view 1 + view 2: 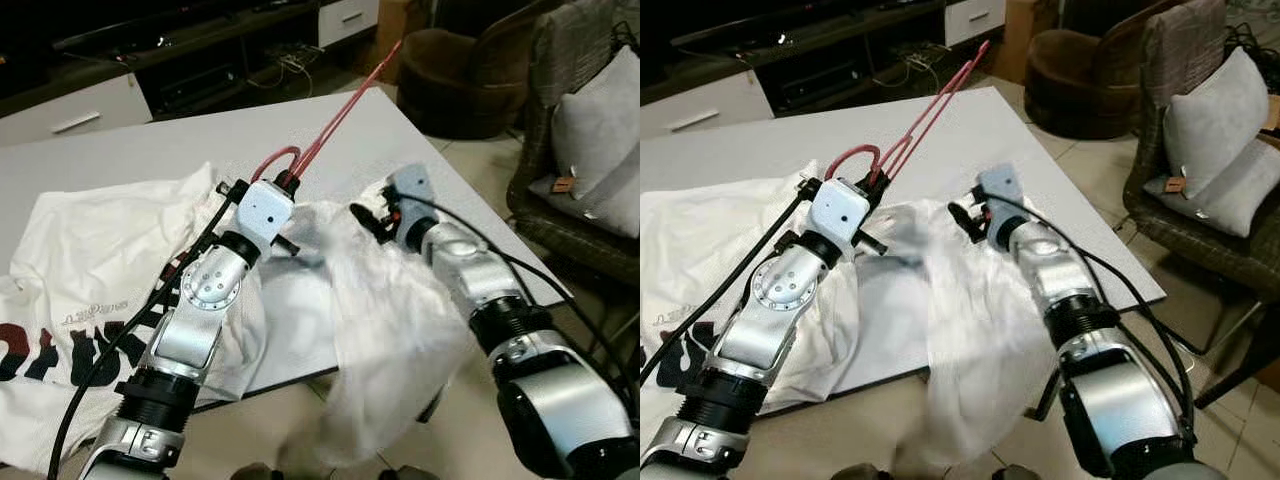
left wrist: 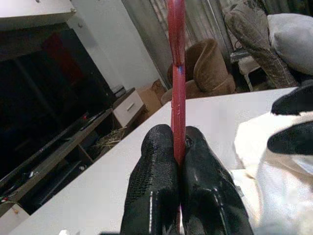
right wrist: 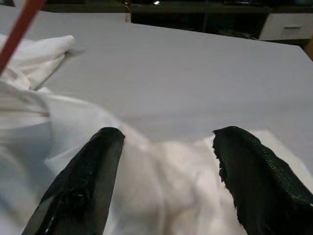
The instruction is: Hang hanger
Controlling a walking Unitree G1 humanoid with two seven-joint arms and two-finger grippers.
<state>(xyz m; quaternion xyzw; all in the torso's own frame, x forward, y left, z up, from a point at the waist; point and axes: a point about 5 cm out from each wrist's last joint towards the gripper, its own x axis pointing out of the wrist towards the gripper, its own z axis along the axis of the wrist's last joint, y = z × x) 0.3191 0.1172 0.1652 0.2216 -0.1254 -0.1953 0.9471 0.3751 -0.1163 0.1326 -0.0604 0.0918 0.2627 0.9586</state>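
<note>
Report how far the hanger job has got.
Done: the left gripper is shut on the red hanger, held above the table. In hand: the right gripper is open over the white shirt. Left: getting the hanger into the shirt and hanging it.

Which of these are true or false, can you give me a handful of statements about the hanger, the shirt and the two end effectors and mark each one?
1. The left end effector is shut on the red hanger. True.
2. The right end effector is clamped on the hanger. False: its fingers are spread apart over the white shirt.
3. The shirt lies on the white table. True, with part of it drooping over the near edge.
4. The hanger lies flat on the floor. False: it is held up above the table.
5. A grey cushion sits on the wicker chair. True.
</note>
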